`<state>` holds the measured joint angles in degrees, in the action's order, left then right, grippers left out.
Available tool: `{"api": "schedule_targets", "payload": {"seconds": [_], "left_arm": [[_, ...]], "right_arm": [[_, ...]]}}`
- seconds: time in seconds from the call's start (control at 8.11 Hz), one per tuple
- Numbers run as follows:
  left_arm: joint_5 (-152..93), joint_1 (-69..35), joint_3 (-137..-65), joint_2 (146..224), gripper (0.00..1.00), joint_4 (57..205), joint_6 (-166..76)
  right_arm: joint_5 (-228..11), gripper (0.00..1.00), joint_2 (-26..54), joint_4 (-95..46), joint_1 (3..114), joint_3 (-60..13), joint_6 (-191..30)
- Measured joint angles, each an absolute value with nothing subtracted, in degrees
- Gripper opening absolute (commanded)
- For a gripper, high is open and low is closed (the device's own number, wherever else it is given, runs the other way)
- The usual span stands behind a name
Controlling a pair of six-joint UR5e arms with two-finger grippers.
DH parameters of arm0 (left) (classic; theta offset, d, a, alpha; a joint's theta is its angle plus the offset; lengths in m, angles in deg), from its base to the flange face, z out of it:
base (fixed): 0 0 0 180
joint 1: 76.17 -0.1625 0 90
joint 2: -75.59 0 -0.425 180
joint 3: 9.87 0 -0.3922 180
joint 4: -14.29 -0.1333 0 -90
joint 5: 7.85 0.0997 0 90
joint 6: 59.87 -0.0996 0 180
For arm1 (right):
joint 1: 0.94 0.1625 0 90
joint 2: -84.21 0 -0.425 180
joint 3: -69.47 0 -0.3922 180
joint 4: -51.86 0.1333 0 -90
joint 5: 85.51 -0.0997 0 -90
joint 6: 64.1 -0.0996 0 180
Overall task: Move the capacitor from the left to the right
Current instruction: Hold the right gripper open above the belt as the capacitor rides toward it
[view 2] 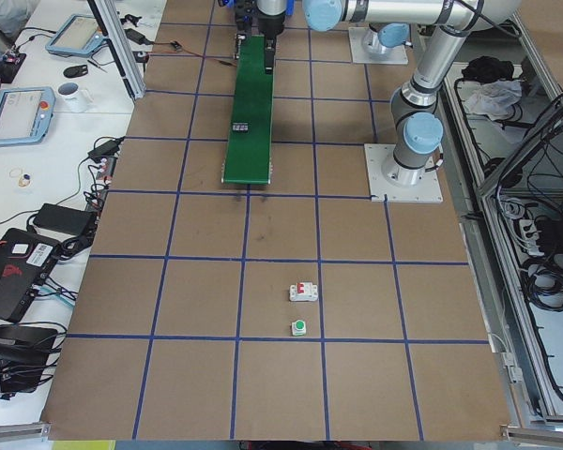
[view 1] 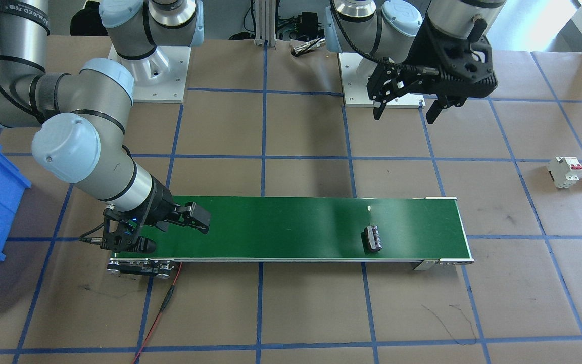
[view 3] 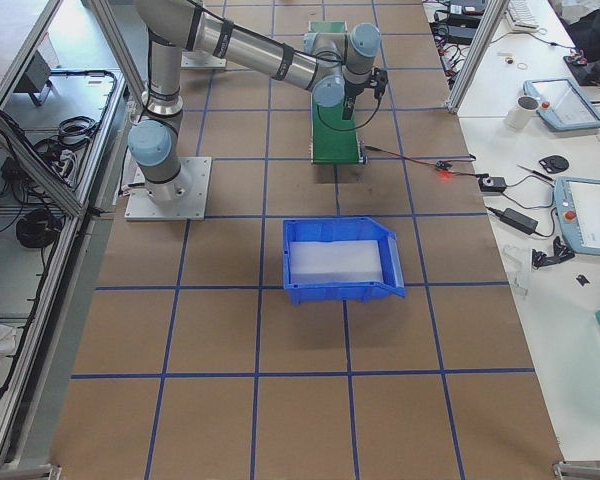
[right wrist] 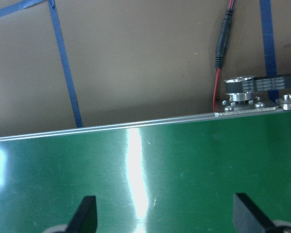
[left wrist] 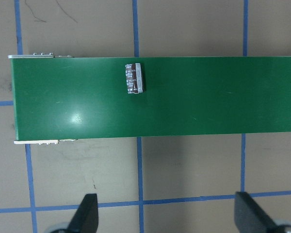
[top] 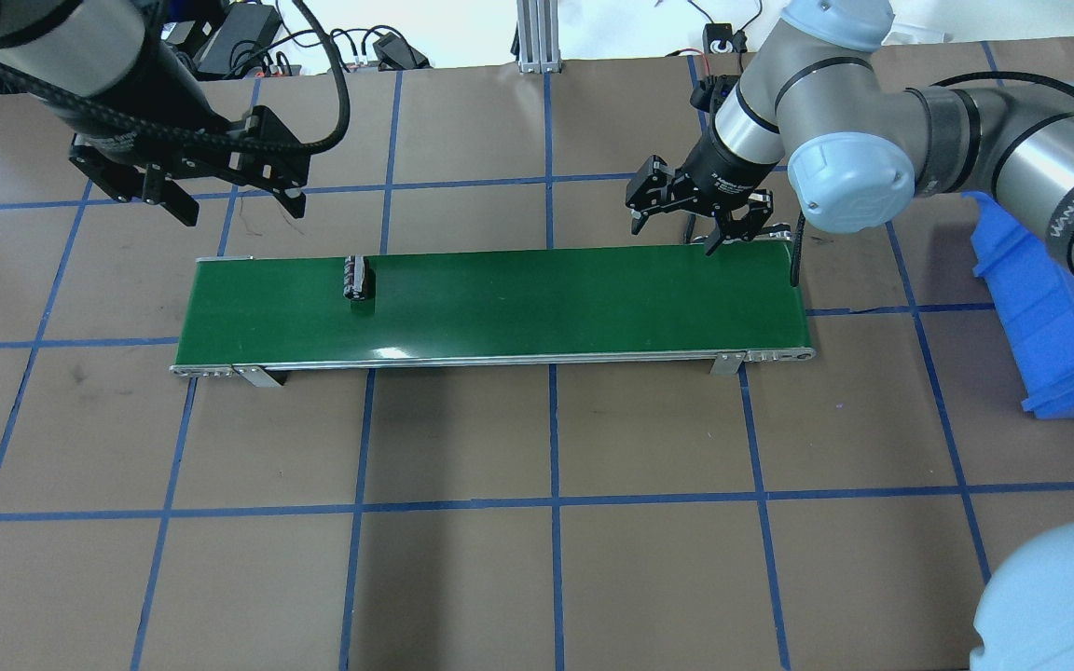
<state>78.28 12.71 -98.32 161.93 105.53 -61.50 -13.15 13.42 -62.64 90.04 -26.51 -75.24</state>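
Toward the belt's (top: 546, 298) left end, the capacitor (top: 356, 278) is lying crosswise. The left gripper (top: 240, 207) and right gripper (top: 677, 235) are hanging wide, empty. For a sound pick, the right should be straddling the barrel squarely.

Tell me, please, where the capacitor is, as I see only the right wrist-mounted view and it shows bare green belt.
Observer: The capacitor lies on its side on the conveyor belt, near the end on the robot's left.
Operator: Is the left pincer gripping it?
Observer: No, the left pincer is open and raised clear of it.
Operator: What lies beyond my end of the belt?
Observer: A blue bin stands on the table there, on the robot's right.
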Motion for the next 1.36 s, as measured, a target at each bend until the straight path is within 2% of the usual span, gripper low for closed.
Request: {"api": "schedule_targets", "payload": {"seconds": [0.25,1.36], "left_arm": [[79.9,12.7,-95.6,162.3,1.0,106.5,-61.7],[81.4,12.8,-94.9,164.6,1.0,98.9,-61.3]], "right_arm": [[-13.8,1.0,14.1,-62.9,90.0,-26.5,-75.8],[-13.7,1.0,15.2,-66.1,90.0,-26.6,-67.8]]}}
